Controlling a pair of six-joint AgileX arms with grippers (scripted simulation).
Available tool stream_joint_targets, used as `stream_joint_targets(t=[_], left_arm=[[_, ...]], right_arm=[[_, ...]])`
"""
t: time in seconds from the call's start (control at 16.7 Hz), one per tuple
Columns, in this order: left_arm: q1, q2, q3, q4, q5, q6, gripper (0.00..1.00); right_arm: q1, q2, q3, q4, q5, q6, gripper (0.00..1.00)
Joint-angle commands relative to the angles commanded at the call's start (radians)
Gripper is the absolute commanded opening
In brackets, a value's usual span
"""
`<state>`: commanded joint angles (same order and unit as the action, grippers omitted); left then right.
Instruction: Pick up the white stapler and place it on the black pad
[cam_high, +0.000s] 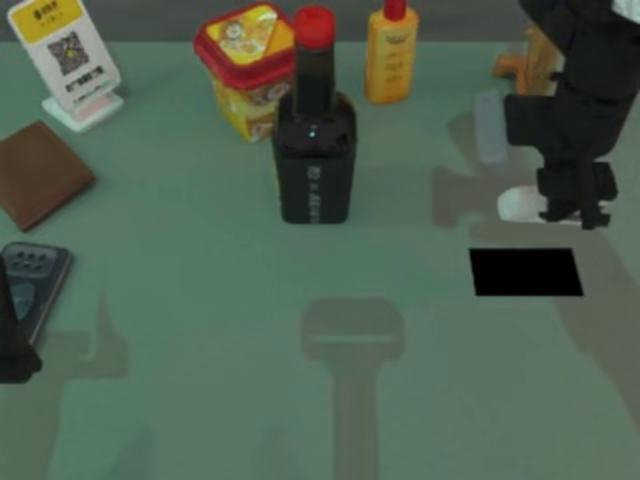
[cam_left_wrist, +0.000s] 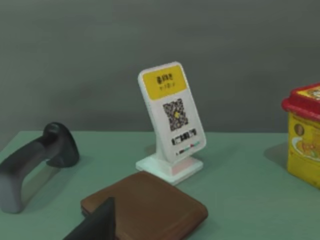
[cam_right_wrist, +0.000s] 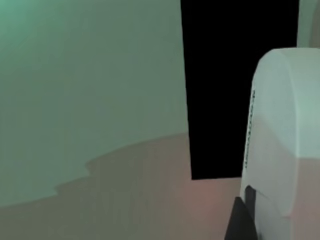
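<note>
Top view: right gripper (cam_high: 577, 205) clamped on slim white bar-shaped stapler (cam_high: 520, 204), just beyond flat black rectangular pad (cam_high: 526, 272); left gripper (cam_high: 12, 345) parked at table's left edge, opening indeterminable

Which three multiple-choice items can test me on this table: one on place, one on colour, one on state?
1. The flat black rectangular pad lies at the table's:
A left
B middle
C right

2. The cap of the tall dark bottle is:
A red
B blue
C white

3. The slim white bar-shaped stapler is:
A on the black pad
B off the pad, at the right gripper
C on the brown square pad

Key:
1 C, the top view shows it at the right.
2 A, the cap is red.
3 B, bare table separates stapler and pad.

The left gripper is parked at the left edge.
</note>
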<state>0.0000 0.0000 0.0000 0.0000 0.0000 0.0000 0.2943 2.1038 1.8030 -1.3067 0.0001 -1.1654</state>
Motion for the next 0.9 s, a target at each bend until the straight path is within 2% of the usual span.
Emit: stream_joint_targets(t=[0.24,0.6,0.9], left_arm=[[0.0,0.0,0.0,0.0,0.0,0.0,1.0],[0.0,0.0,0.0,0.0,0.0,0.0,1.0],[0.0,0.0,0.0,0.0,0.0,0.0,1.0]], right_arm=[[-0.006,0.0,0.024,0.008,0.0,-0.112,0.0],[-0.001,-0.002,0.019,0.011,0.0,-0.111,0.0],[-0.004,0.033,-0.101,0.169,0.0,-0.104,0.0]])
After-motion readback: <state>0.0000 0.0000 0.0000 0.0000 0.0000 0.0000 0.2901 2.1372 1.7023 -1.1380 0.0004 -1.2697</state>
